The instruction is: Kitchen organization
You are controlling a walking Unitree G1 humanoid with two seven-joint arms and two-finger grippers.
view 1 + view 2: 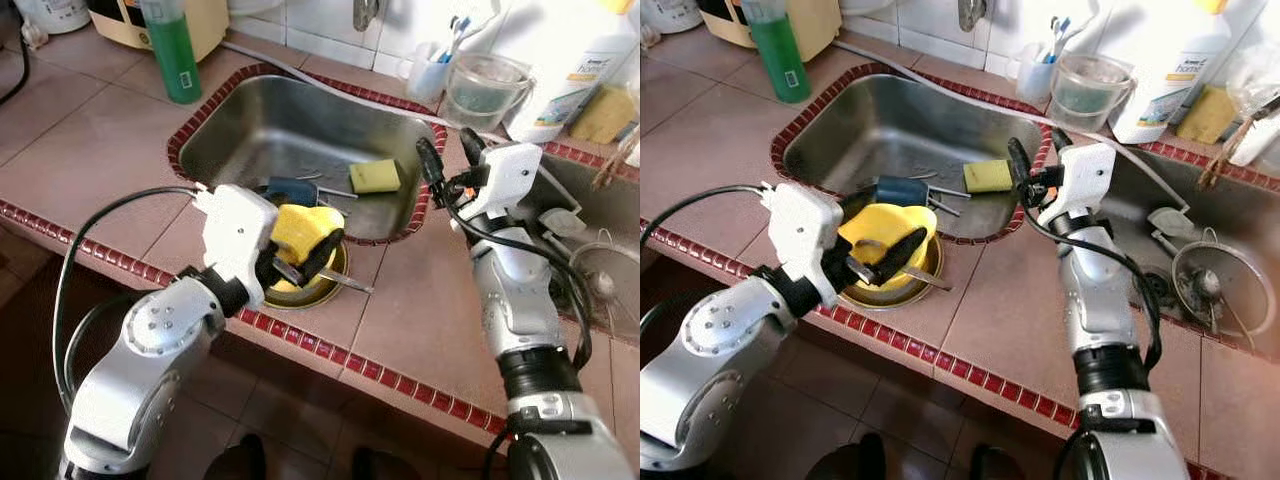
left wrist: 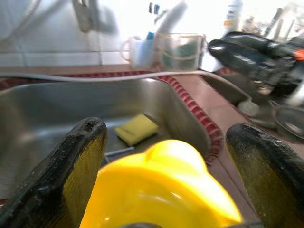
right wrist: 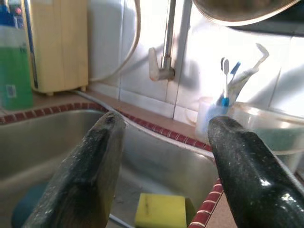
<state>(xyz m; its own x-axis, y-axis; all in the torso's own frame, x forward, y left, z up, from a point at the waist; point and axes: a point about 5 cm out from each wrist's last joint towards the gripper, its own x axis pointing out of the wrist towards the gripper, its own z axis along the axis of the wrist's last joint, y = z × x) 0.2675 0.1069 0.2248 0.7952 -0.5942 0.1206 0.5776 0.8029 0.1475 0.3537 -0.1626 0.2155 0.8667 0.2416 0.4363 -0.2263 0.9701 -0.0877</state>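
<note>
Two end effectors are working around the steel sink [image 1: 250, 125]. At its near rim, the left end effector [image 1: 300, 262] is open at a yellow bowl [image 1: 885, 232], tilted over a brass plate [image 1: 895, 292] on the tiled desk [image 1: 90, 150]. At the sink's right rim, the right end effector [image 1: 445, 155] is hovering released. Its wrist view is showing the tap [image 3: 164, 57] behind the sink, cut off in the eye views. Inside the sink, a yellow sponge [image 1: 375, 176] is lying.
</note>
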